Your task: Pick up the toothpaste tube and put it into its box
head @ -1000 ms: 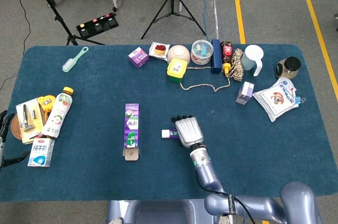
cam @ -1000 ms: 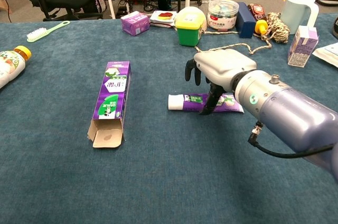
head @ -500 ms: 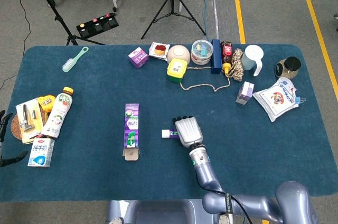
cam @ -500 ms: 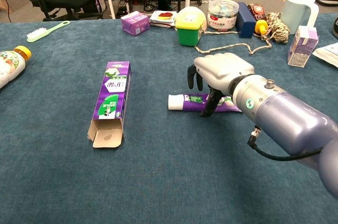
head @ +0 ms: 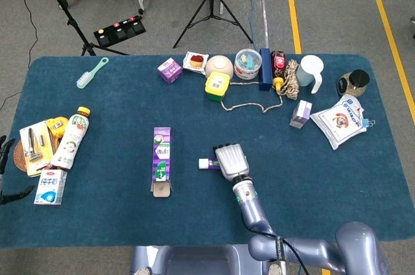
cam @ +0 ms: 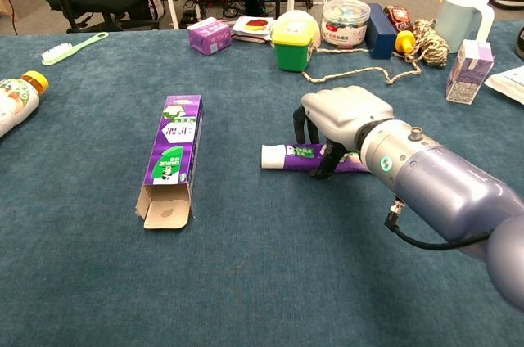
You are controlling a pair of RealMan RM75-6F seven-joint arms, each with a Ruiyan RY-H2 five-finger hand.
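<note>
The toothpaste tube [cam: 278, 155] [head: 205, 163] lies flat on the blue table, white cap pointing left. My right hand [cam: 344, 114] [head: 231, 160] covers its right part, fingers curled down behind it and thumb pressed against its near side, gripping it on the cloth. The purple toothpaste box [cam: 173, 150] [head: 161, 152] lies to the left of the tube, apart from it, its open flap end [cam: 164, 208] toward the near edge. My left hand [head: 4, 152] shows only as dark fingertips at the far left edge, spread, holding nothing.
A yellow-lidded green container [cam: 293, 40] and a loose string [cam: 360, 75] lie behind the hand. A small purple carton [cam: 471, 69] stands at the right. A drink bottle [head: 71, 139] and milk carton [head: 50, 187] lie at the left.
My right hand has sunk lower onto the tube and its fingers have curled in tighter around it. Tube and box stay where they were.
</note>
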